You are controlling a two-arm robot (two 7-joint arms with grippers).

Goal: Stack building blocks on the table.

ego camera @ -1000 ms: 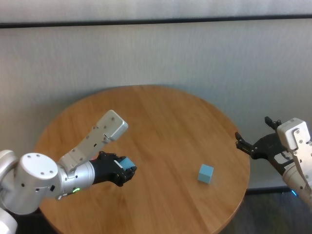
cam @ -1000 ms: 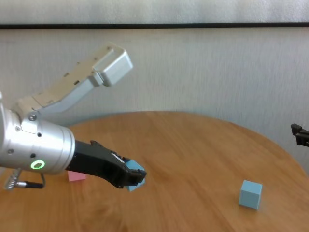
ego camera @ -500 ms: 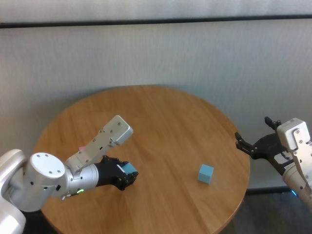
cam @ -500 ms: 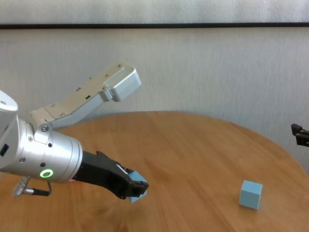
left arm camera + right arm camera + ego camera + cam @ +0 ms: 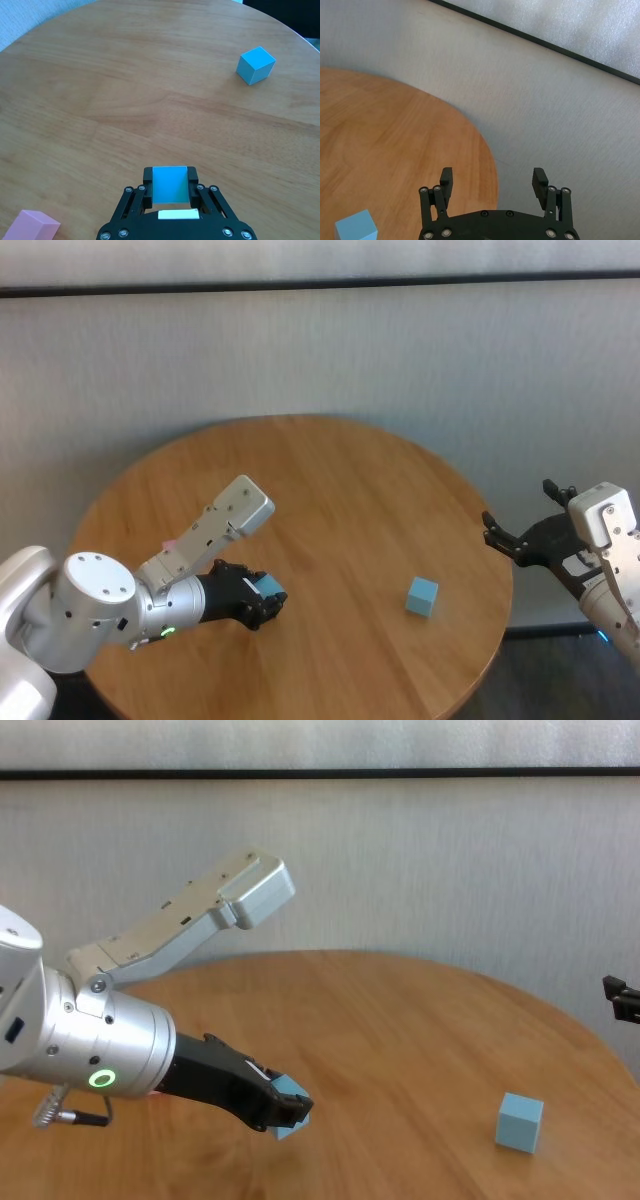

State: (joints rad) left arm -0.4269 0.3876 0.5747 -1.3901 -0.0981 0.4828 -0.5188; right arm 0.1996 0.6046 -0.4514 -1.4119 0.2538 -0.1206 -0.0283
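Note:
My left gripper (image 5: 261, 594) is shut on a light blue block (image 5: 268, 587), low over the left half of the round wooden table (image 5: 350, 480). The left wrist view shows that block (image 5: 171, 184) pinched between both fingers. I cannot tell whether it touches the wood. A second light blue block (image 5: 422, 596) sits alone on the table's right side, also seen in the chest view (image 5: 519, 1122). The pink block (image 5: 31, 226) lies on the table near the left arm. My right gripper (image 5: 522, 512) hangs open and empty off the table's right edge (image 5: 493, 182).
The table's curved edge (image 5: 487, 150) runs close under the right gripper, with grey floor and a wall beyond it. My left forearm and its raised elbow link (image 5: 235, 890) reach over the table's left part. Bare wood lies between the two blue blocks.
The left gripper has sunk lower toward the table with the blue block, drifting slightly right. The right arm and the other blue block have stayed still.

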